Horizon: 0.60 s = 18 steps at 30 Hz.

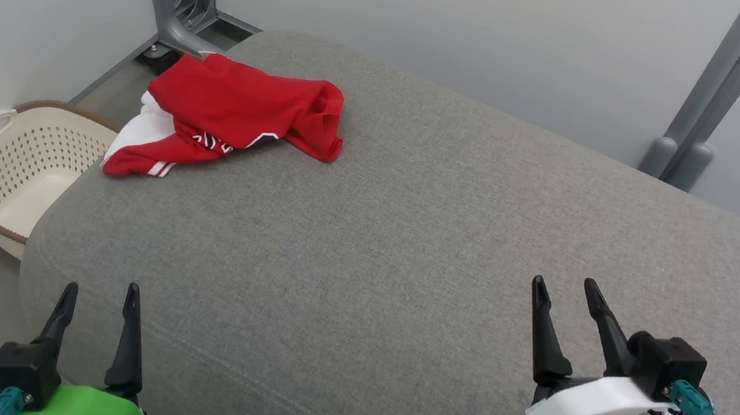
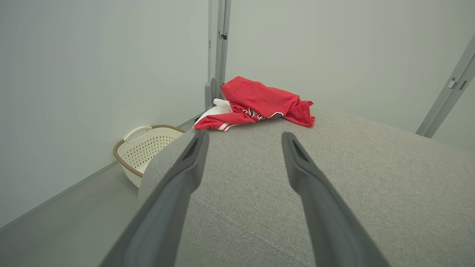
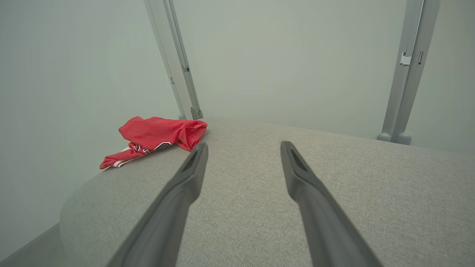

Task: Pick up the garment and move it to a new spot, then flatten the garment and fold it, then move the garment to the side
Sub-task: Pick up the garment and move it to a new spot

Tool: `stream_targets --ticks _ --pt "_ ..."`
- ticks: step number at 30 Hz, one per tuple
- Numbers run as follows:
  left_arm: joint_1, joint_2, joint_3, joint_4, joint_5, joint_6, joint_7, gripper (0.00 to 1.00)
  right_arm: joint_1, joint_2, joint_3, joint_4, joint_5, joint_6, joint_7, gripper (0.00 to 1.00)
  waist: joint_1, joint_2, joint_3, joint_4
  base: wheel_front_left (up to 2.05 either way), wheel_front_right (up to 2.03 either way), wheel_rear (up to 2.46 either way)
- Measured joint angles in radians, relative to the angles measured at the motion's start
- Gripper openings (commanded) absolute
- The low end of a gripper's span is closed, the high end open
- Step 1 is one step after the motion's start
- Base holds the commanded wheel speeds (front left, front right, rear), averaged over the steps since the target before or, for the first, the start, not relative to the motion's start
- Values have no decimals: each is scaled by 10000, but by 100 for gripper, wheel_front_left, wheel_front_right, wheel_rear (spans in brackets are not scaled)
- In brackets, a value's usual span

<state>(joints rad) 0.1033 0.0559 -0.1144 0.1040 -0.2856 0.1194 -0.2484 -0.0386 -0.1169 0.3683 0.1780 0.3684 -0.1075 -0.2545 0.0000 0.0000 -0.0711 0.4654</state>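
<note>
Red garment [image 1: 229, 111] overhangs the sofa's [image 1: 406, 258] far-left corner; left gripper [image 1: 101, 289] and right gripper [image 1: 564, 283] spread, empty. A glancing grab could push it off.

left claw [image 1: 103, 287]: black fingers [image 1: 129, 347], green mount [image 1: 85, 411] | right claw [image 1: 564, 280]: black fingers, white mount [image 1: 586, 412], teal plug [image 1: 692, 403]

The left tool [image 1: 102, 289] sat low at the left, jaws apart and pointing up, holding nothing. The right tool [image 1: 564, 283] stood higher at the right, likewise spread and empty, tilted slightly left.
</note>
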Motion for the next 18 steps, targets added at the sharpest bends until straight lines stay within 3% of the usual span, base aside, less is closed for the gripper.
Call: stream_targets --ticks 11,18 --pt "-141 6 -222 -6 182 42 19 100 4 -31 -59 -15 -115 -15 46 100 0 0 153 -140 0 0 0" --pt "-1682 117 -249 186 309 40 284 100 -113 -217 -63 -311 -380 -81 339 100 0 0 515 -298 0 0 0"
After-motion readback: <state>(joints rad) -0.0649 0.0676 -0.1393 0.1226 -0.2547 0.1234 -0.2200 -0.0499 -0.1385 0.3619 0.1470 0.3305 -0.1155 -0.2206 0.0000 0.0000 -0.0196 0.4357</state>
